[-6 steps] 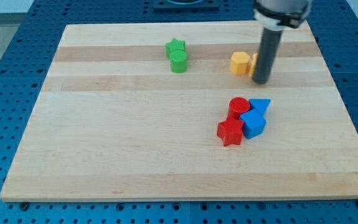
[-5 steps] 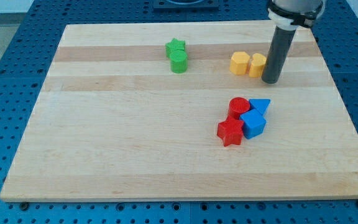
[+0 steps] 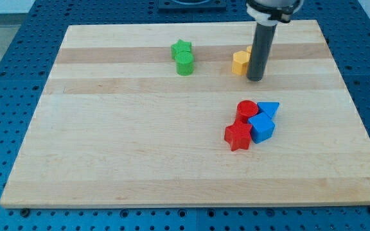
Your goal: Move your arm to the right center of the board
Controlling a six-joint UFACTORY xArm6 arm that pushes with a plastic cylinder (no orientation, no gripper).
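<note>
My tip [image 3: 255, 78] rests on the board right of centre in the upper part, just right of a yellow block [image 3: 240, 62] and touching or nearly touching it. The rod hides a second yellow block behind it. Below the tip lies a cluster: a red cylinder [image 3: 246, 110], a red star [image 3: 237, 136], a blue triangle [image 3: 269, 108] and a blue cube [image 3: 261, 128]. A green star [image 3: 182, 47] and a green cylinder [image 3: 185, 63] sit together at the upper middle, left of the tip.
The wooden board [image 3: 140, 154] lies on a blue perforated table [image 3: 5, 77]. The board's right edge [image 3: 352, 102] is well to the right of the tip.
My tip first moved right past the yellow blocks, then came back left and a little up. It now covers the right yellow block. The left yellow block has shifted slightly left.
</note>
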